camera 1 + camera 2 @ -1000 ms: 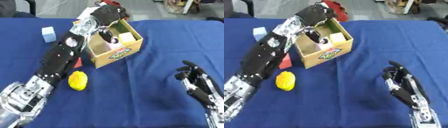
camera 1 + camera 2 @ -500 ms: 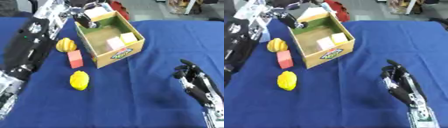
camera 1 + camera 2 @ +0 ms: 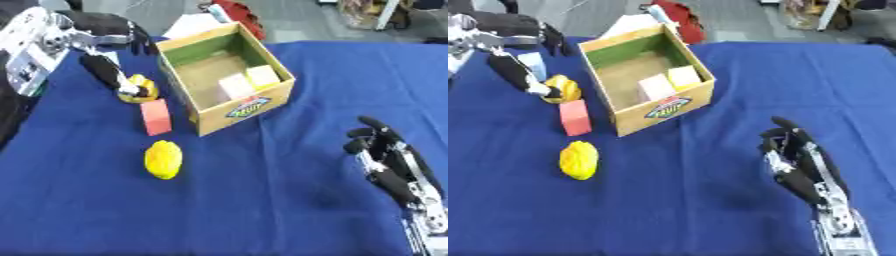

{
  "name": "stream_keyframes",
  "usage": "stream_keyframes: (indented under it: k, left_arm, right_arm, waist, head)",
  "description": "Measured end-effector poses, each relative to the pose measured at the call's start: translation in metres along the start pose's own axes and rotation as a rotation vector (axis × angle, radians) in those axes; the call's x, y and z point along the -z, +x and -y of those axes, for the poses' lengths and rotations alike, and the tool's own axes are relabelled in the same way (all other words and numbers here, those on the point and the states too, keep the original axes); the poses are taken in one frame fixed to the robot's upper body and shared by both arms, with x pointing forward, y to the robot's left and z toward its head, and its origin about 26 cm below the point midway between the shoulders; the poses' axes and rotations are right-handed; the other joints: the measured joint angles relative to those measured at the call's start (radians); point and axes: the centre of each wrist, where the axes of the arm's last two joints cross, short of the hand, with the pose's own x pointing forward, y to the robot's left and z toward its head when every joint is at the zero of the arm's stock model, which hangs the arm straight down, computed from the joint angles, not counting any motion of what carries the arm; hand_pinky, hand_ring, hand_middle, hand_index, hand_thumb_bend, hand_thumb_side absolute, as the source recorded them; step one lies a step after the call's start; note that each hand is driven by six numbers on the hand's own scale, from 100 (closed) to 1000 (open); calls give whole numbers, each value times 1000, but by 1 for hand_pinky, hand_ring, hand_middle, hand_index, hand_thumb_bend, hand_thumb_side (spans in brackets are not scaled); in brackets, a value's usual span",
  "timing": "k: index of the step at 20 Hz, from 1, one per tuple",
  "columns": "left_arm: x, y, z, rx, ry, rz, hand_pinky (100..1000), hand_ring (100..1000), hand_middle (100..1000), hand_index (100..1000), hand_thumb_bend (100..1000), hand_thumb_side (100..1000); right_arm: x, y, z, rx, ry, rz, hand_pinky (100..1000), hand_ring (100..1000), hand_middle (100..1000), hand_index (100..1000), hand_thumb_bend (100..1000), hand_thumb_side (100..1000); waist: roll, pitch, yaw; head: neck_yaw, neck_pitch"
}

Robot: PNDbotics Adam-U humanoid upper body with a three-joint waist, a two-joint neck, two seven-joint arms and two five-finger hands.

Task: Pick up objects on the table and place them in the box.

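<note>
While the left hand (image 3: 109, 37) hangs at the far left of the blue desk (image 3: 262, 200), fingers spread and holding nothing, its thumb reaches down to a yellow rounded object (image 3: 140, 89). Box (image 3: 223, 77): open, cardboard, holding a pink cube (image 3: 234, 85) and a pale yellow cube (image 3: 262, 76). Red block (image 3: 156, 116): just left of the box. Yellow lemon-like object (image 3: 164, 159): nearer, apart. Light blue block (image 3: 533, 62): far left. Right hand (image 3: 394, 167): lower right, fingers relaxed, empty.
</note>
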Motion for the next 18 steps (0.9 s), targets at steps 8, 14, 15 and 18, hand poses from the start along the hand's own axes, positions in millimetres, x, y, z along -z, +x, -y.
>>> stream_keyframes:
  k: [8,14,15,18]
  left_arm:
    - [9,-2,22,-24,-123,-46,788,723,745,891,559,555]
    - [25,3,45,-16,-121,-64,777,708,732,884,523,534]
    - [28,4,48,-17,-120,-62,774,704,727,882,518,534]
    - [33,7,56,-20,-119,-54,765,689,709,870,516,520]
  right_arm:
    - [0,0,0,0,-1,-1,657,626,662,901,100,364]
    - [0,0,0,0,-1,-1,657,626,662,901,100,365]
    - [0,0,0,0,-1,-1,657,627,662,901,100,366]
    - [0,0,0,0,-1,-1,657,627,662,901,100,366]
  waist:
    - [0,0,-5]
    - [0,0,-7]
    - [0,0,-7]
    - [0,0,-7]
  head:
    - [1,0]
    - [3,0]
    - [3,0]
    - [4,0]
